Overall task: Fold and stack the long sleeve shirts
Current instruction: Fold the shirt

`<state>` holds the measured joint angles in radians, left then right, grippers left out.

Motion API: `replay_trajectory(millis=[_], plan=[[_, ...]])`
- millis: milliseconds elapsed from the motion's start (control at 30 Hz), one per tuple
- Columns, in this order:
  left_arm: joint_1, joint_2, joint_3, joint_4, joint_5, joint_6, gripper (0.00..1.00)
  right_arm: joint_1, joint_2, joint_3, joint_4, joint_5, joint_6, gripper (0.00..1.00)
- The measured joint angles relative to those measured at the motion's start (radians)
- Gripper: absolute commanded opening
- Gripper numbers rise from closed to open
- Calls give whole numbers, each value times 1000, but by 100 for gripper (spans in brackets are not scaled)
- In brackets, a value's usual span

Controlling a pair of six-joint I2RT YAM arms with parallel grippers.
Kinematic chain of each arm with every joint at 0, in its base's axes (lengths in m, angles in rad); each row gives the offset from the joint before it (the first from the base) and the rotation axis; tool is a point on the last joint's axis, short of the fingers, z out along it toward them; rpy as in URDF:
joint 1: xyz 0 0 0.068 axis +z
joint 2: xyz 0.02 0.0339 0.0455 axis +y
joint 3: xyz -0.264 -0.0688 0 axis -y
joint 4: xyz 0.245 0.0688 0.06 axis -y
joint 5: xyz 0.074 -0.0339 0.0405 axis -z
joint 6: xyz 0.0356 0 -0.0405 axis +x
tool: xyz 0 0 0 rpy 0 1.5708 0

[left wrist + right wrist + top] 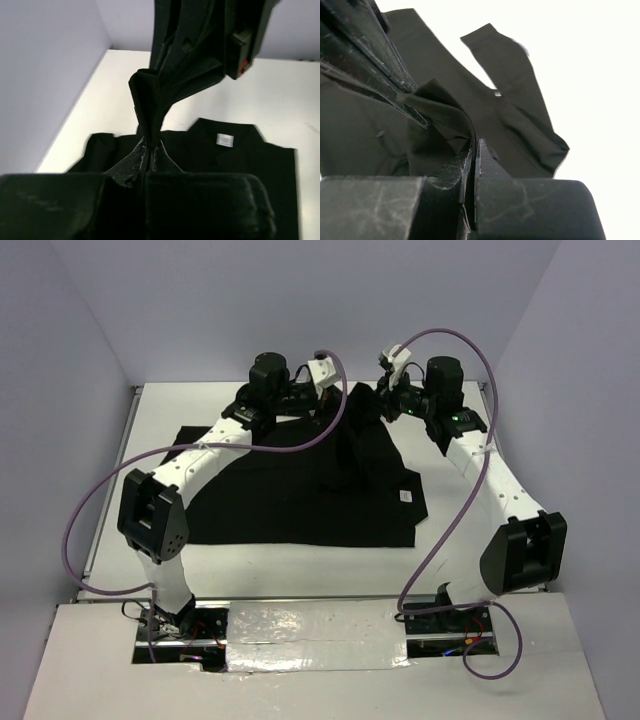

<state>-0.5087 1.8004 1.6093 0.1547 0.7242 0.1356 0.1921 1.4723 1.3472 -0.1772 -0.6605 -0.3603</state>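
Note:
One long sleeve shirt (290, 490), plain black, lies spread on the white table with a small white tag (405, 496) near its right edge. A ridge of its cloth is lifted at the far middle, between both grippers. My left gripper (334, 406) is shut on that cloth; in the left wrist view its fingertips (149, 146) pinch a twisted strip of shirt (150, 107), and the tag (225, 140) lies beyond. My right gripper (376, 400) is shut on the same fold, and the shirt (445, 117) curls into its closed tips (474, 146). A sleeve (507, 65) lies flat behind.
The table (470, 540) is boxed in by pale walls at the back and both sides. Purple cables (100, 490) loop from each arm over the table's sides. Silver tape (310, 635) covers the near edge between the arm bases.

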Motion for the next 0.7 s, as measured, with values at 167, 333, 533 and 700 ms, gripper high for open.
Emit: replay_trajectory(millis=[167, 333, 533, 700], plan=[[10, 61, 111, -14, -60, 74, 14, 57, -13, 16, 31, 204, -14, 0], [38, 95, 190, -20, -77, 114, 24, 105, -32, 48, 50, 354, -43, 0], [62, 95, 190, -62, -74, 209, 30, 146, -51, 47, 12, 469, -90, 0], [89, 117, 220, -96, -64, 256, 23, 200, -101, -16, -3, 508, -90, 0]])
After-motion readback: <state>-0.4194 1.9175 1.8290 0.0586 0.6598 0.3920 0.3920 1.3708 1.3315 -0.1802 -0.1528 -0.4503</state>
